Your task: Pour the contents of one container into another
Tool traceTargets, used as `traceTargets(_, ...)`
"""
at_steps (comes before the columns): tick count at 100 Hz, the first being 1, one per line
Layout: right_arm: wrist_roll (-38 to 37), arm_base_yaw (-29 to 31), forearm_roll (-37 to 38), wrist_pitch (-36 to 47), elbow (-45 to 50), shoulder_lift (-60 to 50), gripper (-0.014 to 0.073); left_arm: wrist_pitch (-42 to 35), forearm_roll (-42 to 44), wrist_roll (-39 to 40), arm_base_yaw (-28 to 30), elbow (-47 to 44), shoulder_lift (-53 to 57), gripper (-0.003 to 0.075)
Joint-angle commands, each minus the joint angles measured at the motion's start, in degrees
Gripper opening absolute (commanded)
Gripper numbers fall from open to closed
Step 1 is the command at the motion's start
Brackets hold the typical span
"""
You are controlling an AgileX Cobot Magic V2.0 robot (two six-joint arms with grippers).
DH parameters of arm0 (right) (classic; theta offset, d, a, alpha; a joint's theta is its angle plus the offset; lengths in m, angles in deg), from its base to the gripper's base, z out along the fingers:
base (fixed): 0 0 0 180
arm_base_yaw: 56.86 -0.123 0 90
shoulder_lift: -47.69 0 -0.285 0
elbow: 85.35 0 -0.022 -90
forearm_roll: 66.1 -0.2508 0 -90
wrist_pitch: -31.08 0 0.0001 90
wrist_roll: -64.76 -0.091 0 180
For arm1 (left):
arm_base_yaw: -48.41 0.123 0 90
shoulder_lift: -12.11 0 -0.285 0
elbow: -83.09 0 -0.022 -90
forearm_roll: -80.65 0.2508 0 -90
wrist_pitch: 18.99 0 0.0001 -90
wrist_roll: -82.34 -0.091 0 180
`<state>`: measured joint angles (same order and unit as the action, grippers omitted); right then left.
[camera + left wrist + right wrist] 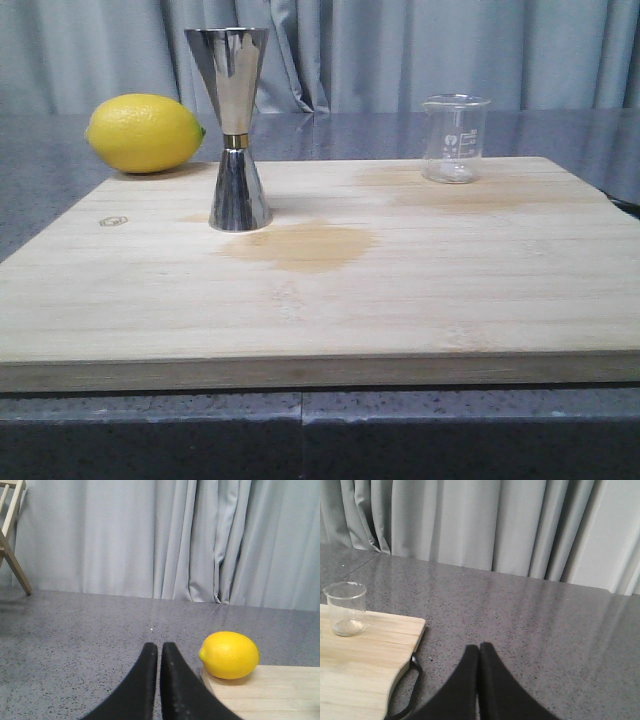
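Beaker (pixel 456 138) upright upper right of frame on board (pixel 320 300), jigger (pixel 235 128) upright upper left of centre, lemon (pixel 145 133) far left, both well apart; left pincer (pixel 159 650) and right pincer (pixel 479 650) pressed together over table (pixel 530 615).

The jigger (pixel 238 128) is shiny silver like a mirror, with a thin gold ring around its skinny middle. The beaker (pixel 455 138) is clear glass with little white marks printed on it. The lemon (pixel 145 133) is bright yellow; it sits just past the left jaws and to one side of them. The board (pixel 320 290) is pale tan wood with fine stripes, and it has darker yellow-brown stains on it. The table (pixel 75 630) is dark grey with tiny light speckles. The curtain (pixel 470 520) is light grey with long folds. Both pairs of jaws are black, and a black loop (pixel 410 690) hangs at the board's edge beside the right jaws.
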<state>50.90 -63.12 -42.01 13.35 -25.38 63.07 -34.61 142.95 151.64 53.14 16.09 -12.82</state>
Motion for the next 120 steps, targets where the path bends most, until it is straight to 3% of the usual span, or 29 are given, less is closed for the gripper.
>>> traceTargets(1, 0.3, 0.4, 0.5, 3.5, -1.5, 0.6, -0.0072, -2.2, -1.1, 0.6, -0.5, 1.5, -0.3, -0.0019)
traceTargets(25, 0.3, 0.4, 0.5, 3.5, -1.5, 0.6, -0.0071, -2.2, -1.1, 0.6, -0.7, 1.4, -0.3, -0.0019)
traceTargets(33, 0.3, 0.4, 0.5, 3.5, -1.5, 0.6, -0.0072, -2.2, -7.7, 0.1, -0.7, 0.6, -0.3, -0.0019)
traceTargets(55, 0.3, 0.4, 0.5, 3.5, -1.5, 0.6, -0.0072, -5.8, -37.3, -35.4, -3.6, -4.6, 0.5, -0.0019)
traceTargets(76, 0.3, 0.4, 0.5, 3.5, -1.5, 0.6, -0.0072, -5.9, -55.7, -57.0, -7.5, -10.4, 7.2, -0.0019)
traceTargets(100, 0.3, 0.4, 0.5, 3.5, -1.5, 0.6, -0.0072, 0.5, -64.3, -69.6, -7.5, -12.0, 13.3, -0.0019)
traceTargets(120, 0.3, 0.4, 0.5, 3.5, -1.5, 0.6, -0.0072, 9.2, -64.4, -70.3, -7.5, -12.1, 16.4, -0.0019)
